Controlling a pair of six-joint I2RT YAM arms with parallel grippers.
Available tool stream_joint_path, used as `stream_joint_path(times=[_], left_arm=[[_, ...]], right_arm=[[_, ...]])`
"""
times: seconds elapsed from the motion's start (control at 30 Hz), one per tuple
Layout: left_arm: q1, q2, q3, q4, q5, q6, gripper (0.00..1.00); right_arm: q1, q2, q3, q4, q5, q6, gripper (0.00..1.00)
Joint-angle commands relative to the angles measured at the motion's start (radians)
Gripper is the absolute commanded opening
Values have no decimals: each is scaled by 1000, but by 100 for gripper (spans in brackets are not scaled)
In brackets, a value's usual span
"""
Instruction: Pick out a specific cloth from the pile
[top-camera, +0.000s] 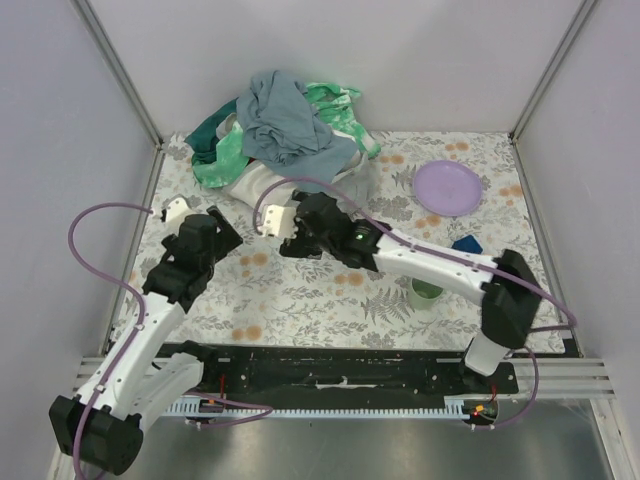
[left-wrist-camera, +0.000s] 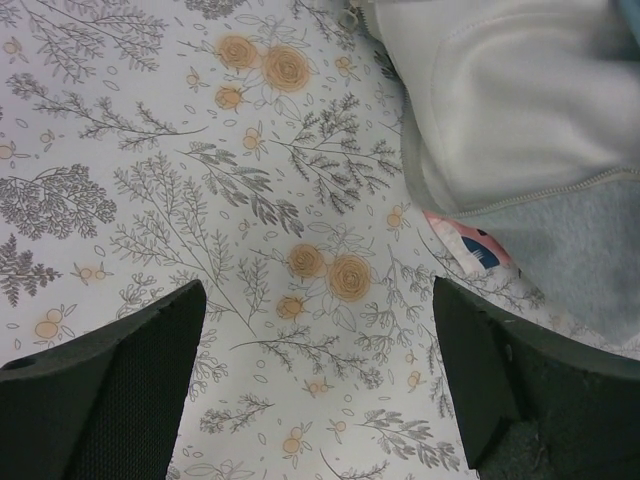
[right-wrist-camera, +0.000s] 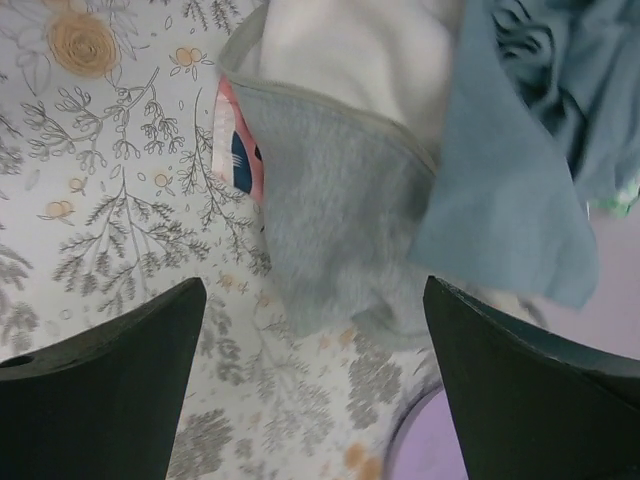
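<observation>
Top external view first: the pile (top-camera: 285, 140) sits at the far side of the table (top-camera: 300, 290), against the back wall. A grey-blue cloth (top-camera: 285, 120) is draped over the heap. Mint-green tie-dye fabric (top-camera: 340, 110) shows behind it and down its right side, and a dark green piece (top-camera: 210, 130) spills out on the left. A white garment (top-camera: 255, 185) lies at the near foot of the heap.

From where I stand, I cannot tell where the orange-red cloth is; no view shows a patch of that colour.

The left gripper (left-wrist-camera: 315, 350) hangs over bare flowered tabletop, just left of the heap. Its jaws are spread wide with nothing between them. Its wrist camera catches the white garment at the upper right and, peeking from under it, a small pink patterned cloth (left-wrist-camera: 470, 245).

The right gripper (right-wrist-camera: 315, 340) is at the near edge of the heap, jaws likewise wide apart and holding nothing. Below it lies a light grey fleecy garment (right-wrist-camera: 330, 230), with the pink scrap tucked against its left edge and the grey-blue fabric overlapping it on the right.

Off to the right, well apart from the clothes, there is a purple plate (top-camera: 448, 187). A small blue object (top-camera: 466, 243) and a green cup (top-camera: 425, 293) sit nearer to me, close to the right arm.
</observation>
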Motion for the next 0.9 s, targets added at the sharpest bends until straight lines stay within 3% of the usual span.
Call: stream_joint_path(times=[0.0, 0.3, 0.47, 0.6, 0.73, 0.8, 0.87], left_arm=[[20, -2, 15, -15, -133, -45, 97], [77, 21, 18, -31, -128, -36, 97], [97, 28, 27, -34, -142, -36, 97], [105, 36, 27, -31, -162, -48, 97], [108, 62, 41, -8, -154, -50, 97], [106, 84, 50, 1, -148, -51, 97], [108, 110, 62, 12, -143, -51, 98]], right_arm=[[-2, 210, 177, -20, 8, -387, 98], [-114, 607, 546, -77, 49, -566, 98], [-163, 816, 691, 71, 267, -706, 98], [-215, 940, 921, 47, 266, -544, 97], [-258, 1055, 1038, 476, 336, -573, 98], [-290, 1149, 1283, 446, 353, -486, 98], [-339, 1111, 1293, 479, 312, -305, 98]])
